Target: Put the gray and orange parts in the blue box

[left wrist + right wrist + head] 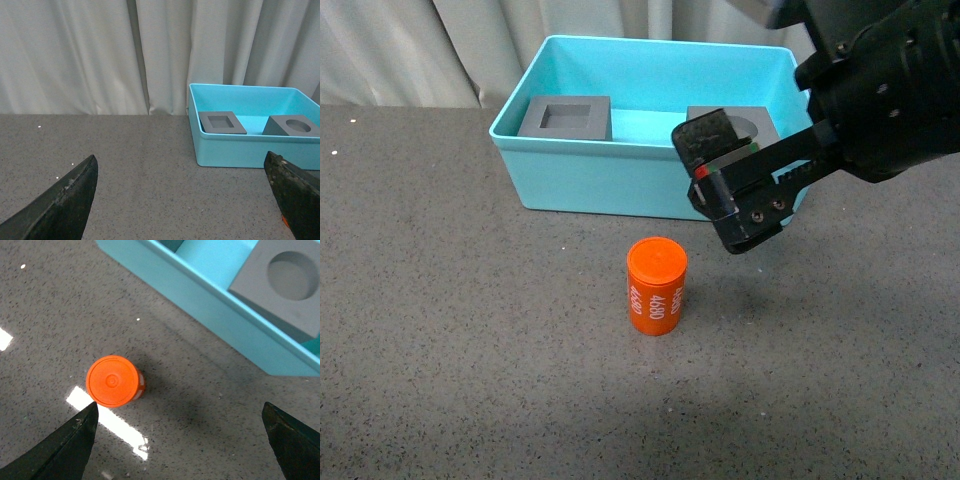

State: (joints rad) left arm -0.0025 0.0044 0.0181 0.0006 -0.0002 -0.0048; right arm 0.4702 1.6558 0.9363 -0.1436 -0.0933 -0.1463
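Note:
The blue box stands at the back of the table. Inside it lie two gray cubes: the one with a square recess on the left, and the one with a round recess on the right, partly hidden by my right arm. The orange cylinder printed "4680" stands upright on the table in front of the box. My right gripper hangs open above and to the right of it, holding nothing. From the right wrist, the cylinder sits just outside one fingertip. My left gripper is open and empty.
A pale curtain hangs behind the dark speckled table. The left wrist view shows the box ahead on the right with both cubes inside. A bright light reflection lies on the table beside the cylinder.

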